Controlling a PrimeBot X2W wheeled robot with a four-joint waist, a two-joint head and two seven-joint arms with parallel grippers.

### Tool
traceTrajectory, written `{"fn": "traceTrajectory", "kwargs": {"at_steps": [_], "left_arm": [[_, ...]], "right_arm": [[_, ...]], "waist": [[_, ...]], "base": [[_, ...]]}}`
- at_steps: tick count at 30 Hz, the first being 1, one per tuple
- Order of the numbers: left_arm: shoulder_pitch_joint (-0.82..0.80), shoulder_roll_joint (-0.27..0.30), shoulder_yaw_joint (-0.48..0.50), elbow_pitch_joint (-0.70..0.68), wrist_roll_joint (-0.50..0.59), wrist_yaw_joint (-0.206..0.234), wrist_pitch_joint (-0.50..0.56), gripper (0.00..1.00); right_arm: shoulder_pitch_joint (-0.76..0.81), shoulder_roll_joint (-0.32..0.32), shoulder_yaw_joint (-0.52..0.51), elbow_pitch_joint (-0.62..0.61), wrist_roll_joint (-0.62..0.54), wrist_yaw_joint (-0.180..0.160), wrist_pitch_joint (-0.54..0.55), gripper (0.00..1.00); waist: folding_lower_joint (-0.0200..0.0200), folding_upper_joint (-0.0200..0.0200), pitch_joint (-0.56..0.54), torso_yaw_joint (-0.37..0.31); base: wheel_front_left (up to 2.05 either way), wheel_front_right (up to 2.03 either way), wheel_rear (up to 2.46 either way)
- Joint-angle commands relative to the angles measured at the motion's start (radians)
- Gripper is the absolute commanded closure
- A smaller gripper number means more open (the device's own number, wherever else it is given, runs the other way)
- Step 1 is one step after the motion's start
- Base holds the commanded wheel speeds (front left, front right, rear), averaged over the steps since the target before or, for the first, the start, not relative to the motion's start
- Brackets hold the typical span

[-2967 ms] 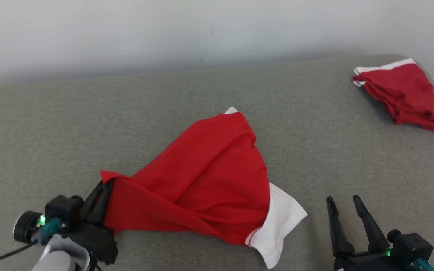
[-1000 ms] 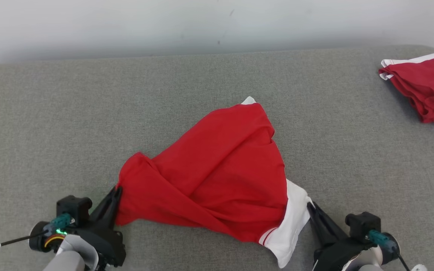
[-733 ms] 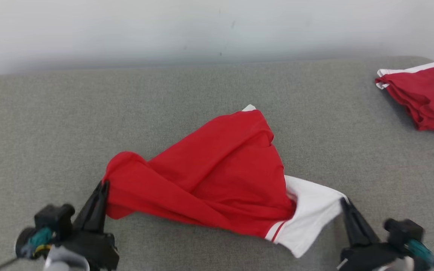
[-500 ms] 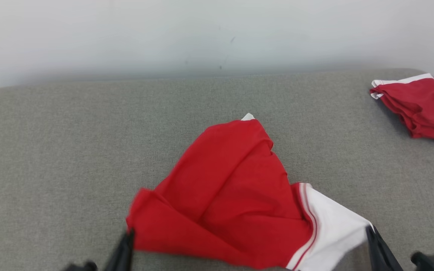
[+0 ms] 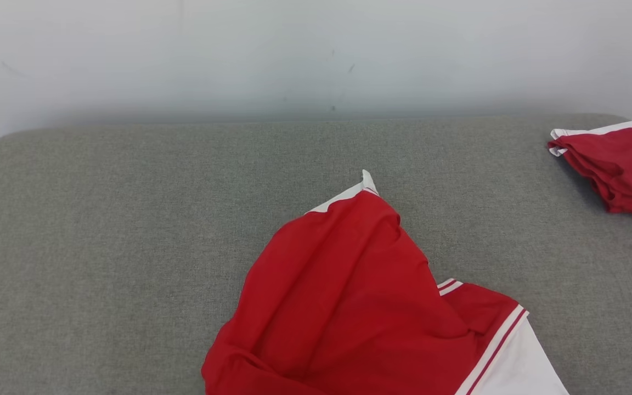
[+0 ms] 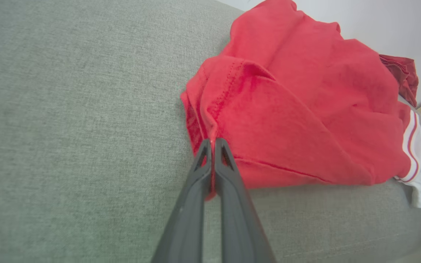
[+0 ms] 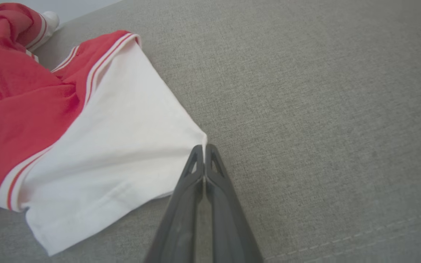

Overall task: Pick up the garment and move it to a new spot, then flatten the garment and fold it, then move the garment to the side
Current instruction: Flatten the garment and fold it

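The garment point(image 5: 349, 296) is a red shirt with white, red-striped sleeves, lying crumpled on the grey padded surface point(image 5: 129, 219) at the lower middle of the head view, running past the bottom edge. In the left wrist view my left gripper point(image 6: 212, 141) is shut on a red hem fold of the garment point(image 6: 287, 109). Over in the right wrist view my right gripper point(image 7: 204, 147) is shut on the corner of the white sleeve point(image 7: 115, 146), which is pulled taut toward the fingers.
A second red garment with a white band point(image 5: 618, 164) lies bunched at the far right of the surface, close to its edge. A pale wall point(image 5: 316, 55) runs behind the surface. Bare grey padding lies to the left and behind the shirt.
The right gripper closed on the white sleeve. The head camera tilted up, so both grippers left its bottom edge. The shirt has been drawn toward me and its sleeve spread out to the right.
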Motion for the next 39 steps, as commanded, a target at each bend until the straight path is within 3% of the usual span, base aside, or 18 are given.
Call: {"fn": "traceTrajectory", "kwargs": {"at_steps": [1,10,20,28,39], "left_arm": [[0.002,0.008,-0.002,0.004,-0.002,0.001,-0.002,1.00],[-0.053,0.004,0.094,-0.028,0.039,0.002,-0.002,1.00],[-0.353,0.136,0.045,-0.005,0.057,0.002,-0.002,1.00],[-0.619,0.251,-0.103,0.073,-0.006,0.001,-0.002,1.00],[-1.211,0.440,-0.354,0.107,-0.277,0.001,0.132,1.00]], "right_arm": [[0.009,-0.005,-0.008,0.012,0.007,-0.003,-0.001,1.00],[-0.013,0.030,-0.064,0.055,0.027,-0.003,-0.001,1.00],[-0.248,-0.022,0.083,0.002,0.035,-0.003,0.010,1.00],[-0.526,-0.081,0.202,-0.002,0.067,-0.003,0.042,1.00],[-1.135,-0.175,0.284,0.094,0.205,-0.003,0.170,1.00]], "waist": [[0.0002,0.0000,-0.003,0.003],[0.0002,0.0000,0.000,0.003],[0.0002,0.0000,0.025,-0.033],[0.0002,0.0000,0.060,-0.066],[0.0002,0.0000,0.206,-0.059]], "base": [[0.00,0.00,0.00],[0.00,0.00,0.00],[0.00,0.00,0.00],[0.00,0.00,0.00],[0.00,0.00,0.00]]}}
